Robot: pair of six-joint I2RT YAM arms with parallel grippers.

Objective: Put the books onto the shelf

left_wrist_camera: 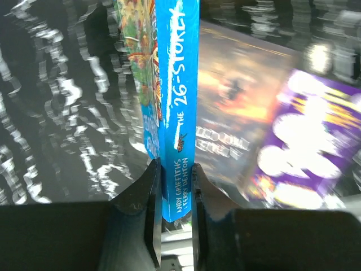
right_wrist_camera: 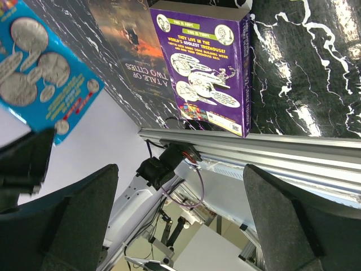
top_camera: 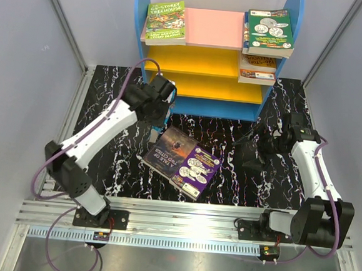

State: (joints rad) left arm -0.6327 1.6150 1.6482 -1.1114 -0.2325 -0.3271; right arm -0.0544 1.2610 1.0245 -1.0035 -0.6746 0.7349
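The left gripper (left_wrist_camera: 176,169) clamps the blue Treehouse book (left_wrist_camera: 177,84) at the spine's head. We see its long axis run straight out from the jaws, apparently just before the shelf (top_camera: 214,28). The right gripper (right_wrist_camera: 177,169), jaws wide apart, holds nothing and sits farther from the shelf.

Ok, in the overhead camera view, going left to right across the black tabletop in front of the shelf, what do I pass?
left gripper → dark Tale of Two Cities book → purple book → right gripper
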